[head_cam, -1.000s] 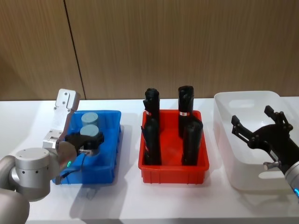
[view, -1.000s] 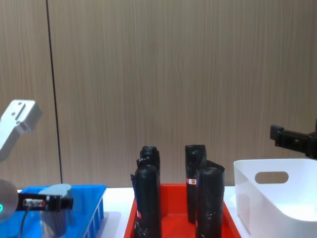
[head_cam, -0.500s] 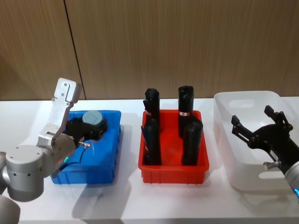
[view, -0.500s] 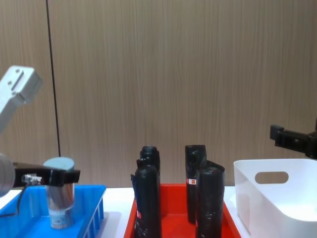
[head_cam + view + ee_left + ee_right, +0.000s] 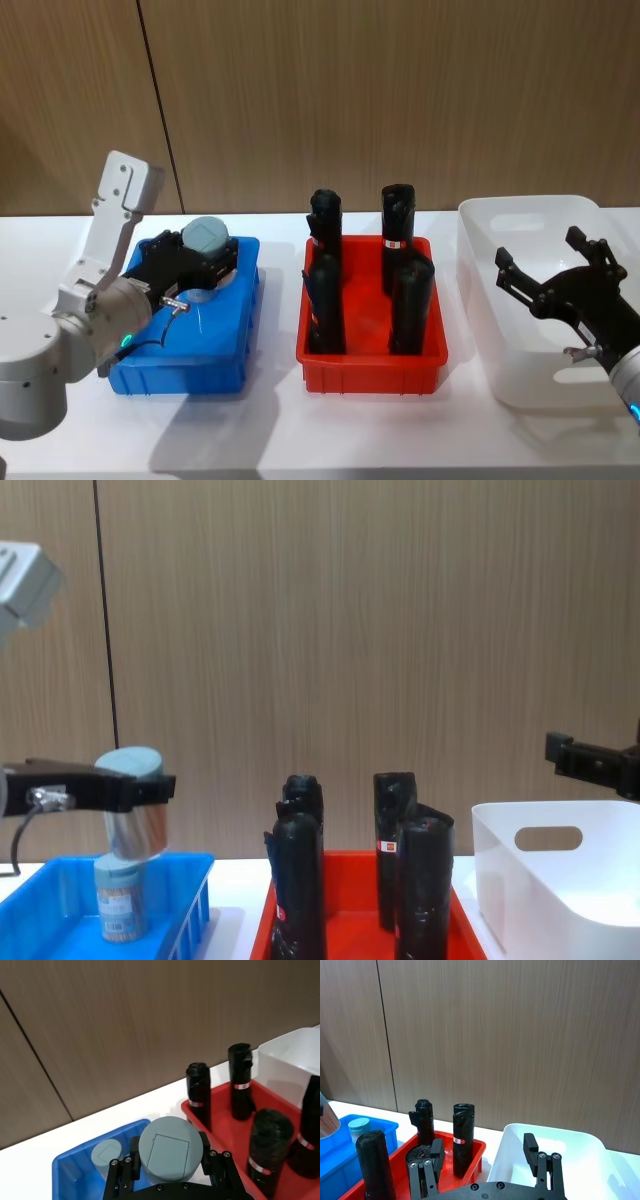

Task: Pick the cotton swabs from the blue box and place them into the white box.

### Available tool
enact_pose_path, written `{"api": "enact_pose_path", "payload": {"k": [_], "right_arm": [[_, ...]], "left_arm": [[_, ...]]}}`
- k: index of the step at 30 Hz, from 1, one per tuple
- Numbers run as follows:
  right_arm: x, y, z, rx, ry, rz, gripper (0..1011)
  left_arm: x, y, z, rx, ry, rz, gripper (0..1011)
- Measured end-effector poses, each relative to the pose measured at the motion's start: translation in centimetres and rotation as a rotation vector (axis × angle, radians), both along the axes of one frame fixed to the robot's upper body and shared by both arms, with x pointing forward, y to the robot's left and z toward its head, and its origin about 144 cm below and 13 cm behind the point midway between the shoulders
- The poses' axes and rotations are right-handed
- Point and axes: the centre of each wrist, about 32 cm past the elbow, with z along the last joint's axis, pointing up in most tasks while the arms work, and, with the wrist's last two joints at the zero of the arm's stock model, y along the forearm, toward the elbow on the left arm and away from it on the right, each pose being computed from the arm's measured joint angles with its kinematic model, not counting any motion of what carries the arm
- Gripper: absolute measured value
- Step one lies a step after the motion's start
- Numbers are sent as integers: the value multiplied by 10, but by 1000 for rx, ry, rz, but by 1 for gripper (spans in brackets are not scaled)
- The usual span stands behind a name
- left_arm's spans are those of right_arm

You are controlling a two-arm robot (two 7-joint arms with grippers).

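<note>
Left gripper (image 5: 205, 255) clamped on 1 cotton swab jar (image 5: 137, 825), held above blue box (image 5: 230, 330); second jar (image 5: 120, 905) sits inside. I see right gripper (image 5: 545, 258) spread apart over white box (image 5: 560, 880).

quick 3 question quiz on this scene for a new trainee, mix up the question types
1. True or false: the left gripper holds a cotton swab jar above the blue box.
2. How many black cylinders stand in the red bin? A two, B four, C six.
3. Fill in: the open right gripper hovers over the ___ box.

Key: 1 true; 2 B; 3 white box.
</note>
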Motion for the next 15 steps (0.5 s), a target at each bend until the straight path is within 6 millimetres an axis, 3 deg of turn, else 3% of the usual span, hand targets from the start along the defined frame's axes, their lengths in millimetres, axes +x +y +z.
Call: {"api": "enact_pose_path", "payload": {"k": [15], "right_arm": [[0, 0, 0, 0, 0, 0, 1002]], "left_arm": [[-8, 16, 13, -117, -33, -207, 671]]}}
